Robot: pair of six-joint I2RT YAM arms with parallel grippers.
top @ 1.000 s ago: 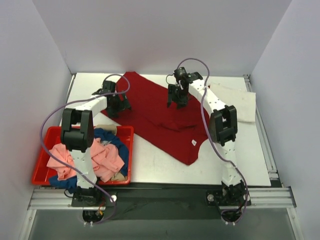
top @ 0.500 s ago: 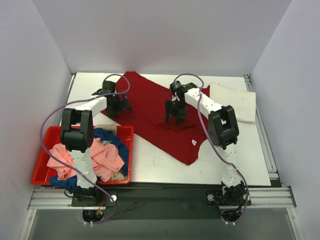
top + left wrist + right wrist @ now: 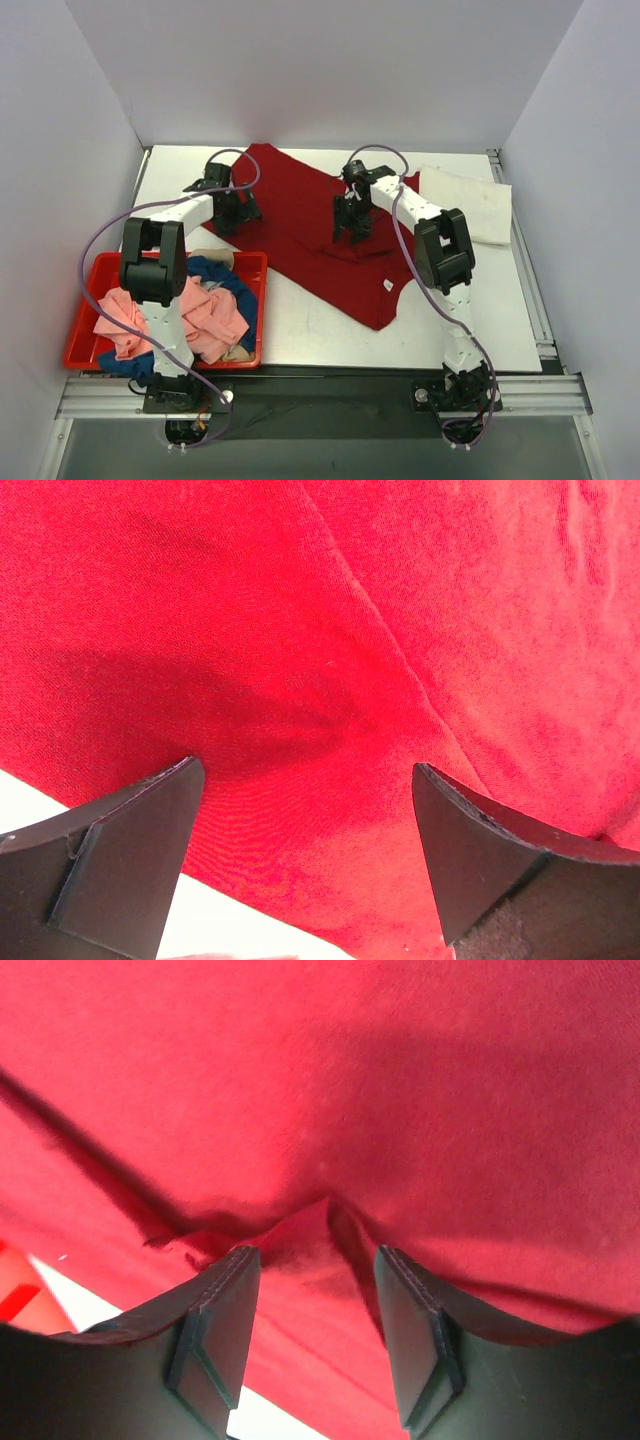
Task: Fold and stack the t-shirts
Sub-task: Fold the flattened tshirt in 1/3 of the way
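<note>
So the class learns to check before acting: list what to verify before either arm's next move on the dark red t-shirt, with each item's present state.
1. Left gripper open above the dark red t-shirt: ok.
2. Right gripper closed on the cloth ridge: not ok, jaws stand apart around it.
3. Shirt lying flat: not ok, creased by the right gripper.
4. White t-shirt apart from the red one: cannot tell.
5. Remaining shirts heaped in the red bin: ok.

A red plastic bin (image 3: 82, 300) sits at 8 o'clock on the white bench (image 3: 312, 322), by its near edge.
</note>
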